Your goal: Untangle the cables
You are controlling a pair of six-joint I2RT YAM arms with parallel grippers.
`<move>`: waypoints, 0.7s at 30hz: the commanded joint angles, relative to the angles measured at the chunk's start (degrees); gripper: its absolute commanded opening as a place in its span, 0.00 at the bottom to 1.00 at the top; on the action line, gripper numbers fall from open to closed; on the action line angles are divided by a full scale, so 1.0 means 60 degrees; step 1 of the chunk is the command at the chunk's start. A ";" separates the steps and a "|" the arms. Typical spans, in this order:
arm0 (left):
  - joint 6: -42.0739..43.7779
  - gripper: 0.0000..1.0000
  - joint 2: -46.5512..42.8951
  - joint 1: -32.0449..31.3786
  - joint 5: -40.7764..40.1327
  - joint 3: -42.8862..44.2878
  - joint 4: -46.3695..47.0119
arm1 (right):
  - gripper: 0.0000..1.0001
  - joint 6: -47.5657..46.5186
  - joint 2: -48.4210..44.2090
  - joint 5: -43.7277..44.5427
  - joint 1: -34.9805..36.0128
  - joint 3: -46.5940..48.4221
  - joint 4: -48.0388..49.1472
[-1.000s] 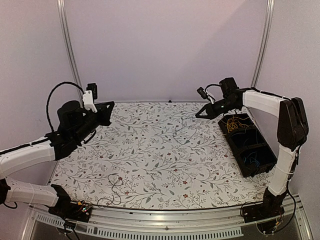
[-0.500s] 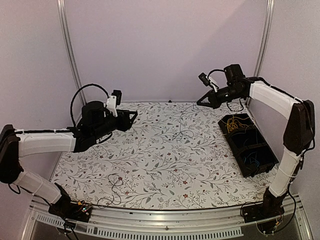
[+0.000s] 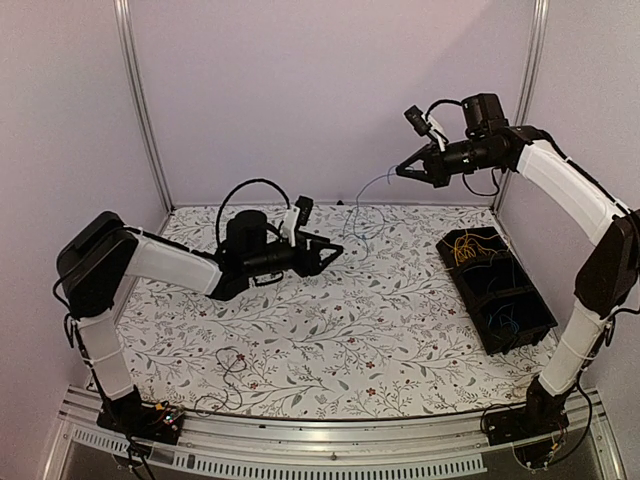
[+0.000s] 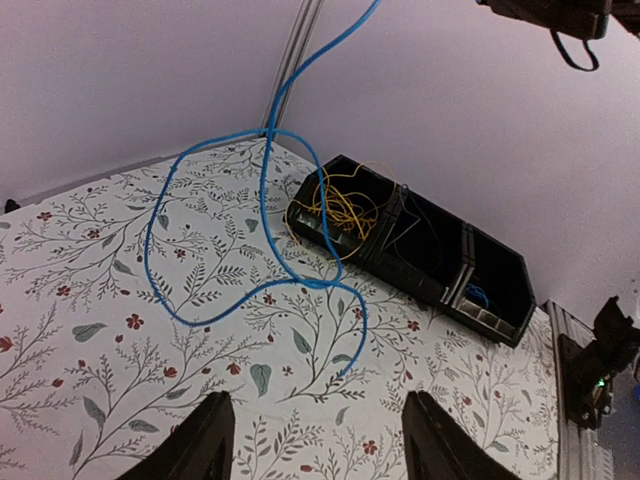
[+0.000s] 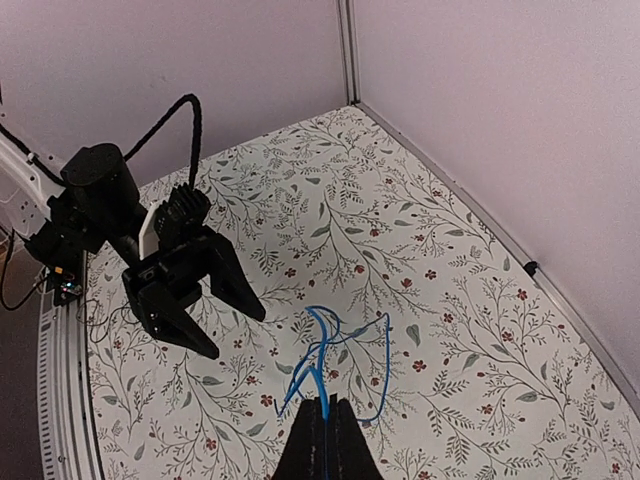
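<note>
1. Hard to make out: in the top view the blue cable [image 3: 372, 182] is only a faint line against the back wall. In the left wrist view its upper end runs off the top edge.
2. The middle compartment of the black bin [image 3: 540, 318] is too dark to read. The yellow wires [image 3: 465, 248] in its far compartment are too tangled to count.
3. Cut off: the left pincer [image 4: 320, 445] shows only two finger ends at the bottom edge of its own view.
4. Counts: two arms, two pincers, one bin with three compartments, one blue cable out of the bin, and one thin dark cable [image 3: 228, 365] at the lower left of the table [image 3: 330, 330].
5. The right pincer [image 3: 400, 172], raised at the upper right, is clamped on the blue cable [image 5: 386, 360].
6. The left pincer [image 3: 330, 255] is spread wide and holds nothing, low over the table's centre.
7. The blue cable [image 4: 263, 180] hangs down, and its lower loops hang in the air above the table.
8. A few blue wires [image 3: 508, 320] sit in the bin's near compartment.
</note>
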 commanded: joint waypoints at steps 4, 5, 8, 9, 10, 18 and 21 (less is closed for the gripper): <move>0.0544 0.59 0.0796 -0.0404 0.0006 0.0659 0.0550 | 0.00 -0.0095 -0.0121 -0.0003 0.0314 0.0385 -0.0373; 0.0952 0.59 0.0847 -0.0490 -0.0029 0.0726 0.0367 | 0.00 -0.0095 -0.0148 -0.0051 0.0342 0.0407 -0.0392; 0.2134 0.58 0.0976 -0.0792 -0.0088 0.0893 -0.0187 | 0.00 -0.0074 -0.0215 -0.0088 0.0436 0.0438 -0.0425; 0.2381 0.57 0.1022 -0.0872 -0.0058 0.0940 -0.0290 | 0.00 -0.0067 -0.0231 -0.0093 0.0471 0.0439 -0.0451; 0.2542 0.57 0.1110 -0.0935 -0.0158 0.1025 -0.0396 | 0.00 -0.0065 -0.0260 -0.0086 0.0505 0.0443 -0.0466; 0.2955 0.54 0.1637 -0.1093 -0.0524 0.1543 0.0134 | 0.00 -0.0011 -0.0342 -0.0160 0.0556 0.0490 -0.0470; 0.3126 0.47 0.1847 -0.1112 -0.0877 0.1897 -0.0018 | 0.00 0.0022 -0.0342 -0.0224 0.0556 0.0533 -0.0459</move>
